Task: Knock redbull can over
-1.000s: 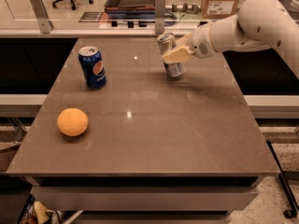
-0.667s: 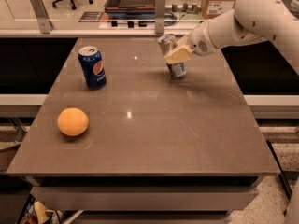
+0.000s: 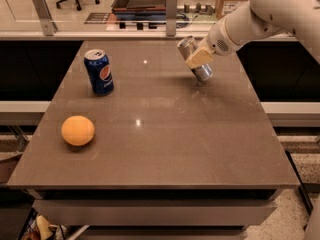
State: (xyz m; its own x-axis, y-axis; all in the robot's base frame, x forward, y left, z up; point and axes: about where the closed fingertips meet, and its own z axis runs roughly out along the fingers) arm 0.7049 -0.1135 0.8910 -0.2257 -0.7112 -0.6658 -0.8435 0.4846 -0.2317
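The redbull can (image 3: pixel 201 72), slim and silver-grey, is at the far right of the table (image 3: pixel 165 144). It leans steeply, its silver top pointing up and to the left and its lower end close to the tabletop. My gripper (image 3: pixel 198 58) comes in from the right on the white arm (image 3: pixel 260 14) and is shut around the can's middle. A tan finger pad (image 3: pixel 199 57) lies across the can's body and hides part of it.
A dark-blue Pepsi can (image 3: pixel 99 72) stands upright at the far left of the table. An orange (image 3: pixel 78 130) lies at the near left. Behind the table runs a counter with a glass rail and metal posts (image 3: pixel 171 13).
The redbull can stood nearly upright in my gripper and now leans far over, top to the upper left. The gripper and wrist have turned with it. The Pepsi can and orange have not moved.
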